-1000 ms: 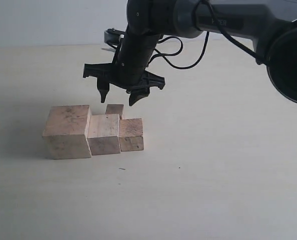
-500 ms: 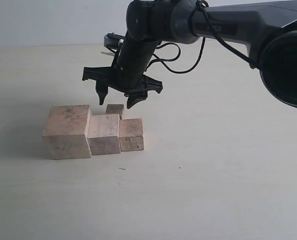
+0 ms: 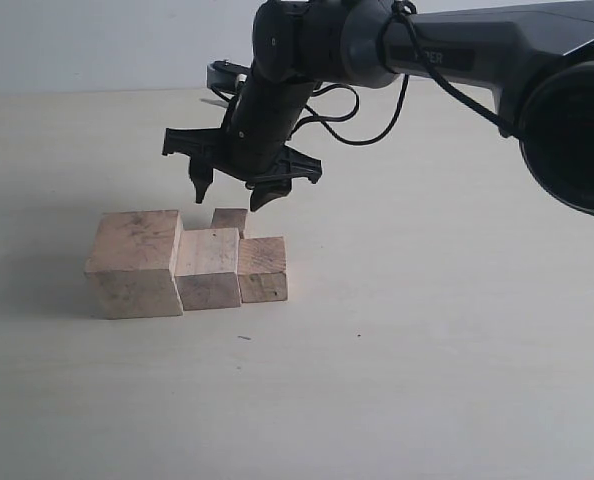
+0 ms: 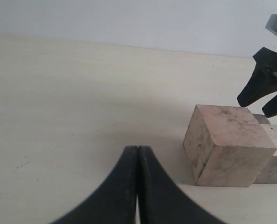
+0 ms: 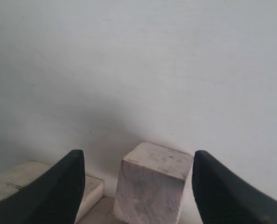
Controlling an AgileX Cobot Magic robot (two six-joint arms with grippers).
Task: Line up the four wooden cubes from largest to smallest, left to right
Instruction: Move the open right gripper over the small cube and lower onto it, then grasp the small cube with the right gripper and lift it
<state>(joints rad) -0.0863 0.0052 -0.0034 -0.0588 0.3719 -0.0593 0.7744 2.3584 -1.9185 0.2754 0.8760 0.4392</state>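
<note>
Three of the four wooden cubes stand touching in a row: the largest cube [image 3: 134, 262] [image 4: 227, 142] on the left, the second cube [image 3: 208, 266] in the middle, the third cube [image 3: 263, 268] on the right. The smallest cube [image 3: 230, 219] [image 5: 152, 186] sits just behind the row. My right gripper [image 3: 229, 197] [image 5: 137, 153] hangs open directly above the smallest cube, its fingers on either side and clear of it, holding nothing. My left gripper [image 4: 137, 150] is shut and empty, well above the table, some way from the largest cube.
The pale table [image 3: 427, 330] stretches around the cubes. The right arm [image 3: 457, 50] reaches in from the upper right, with a black cable [image 3: 377, 125] looping below it. A light wall [image 3: 97, 40] stands behind the table.
The right gripper has come down a little and drifted slightly left above the smallest cube, still open. The cubes have not moved.
</note>
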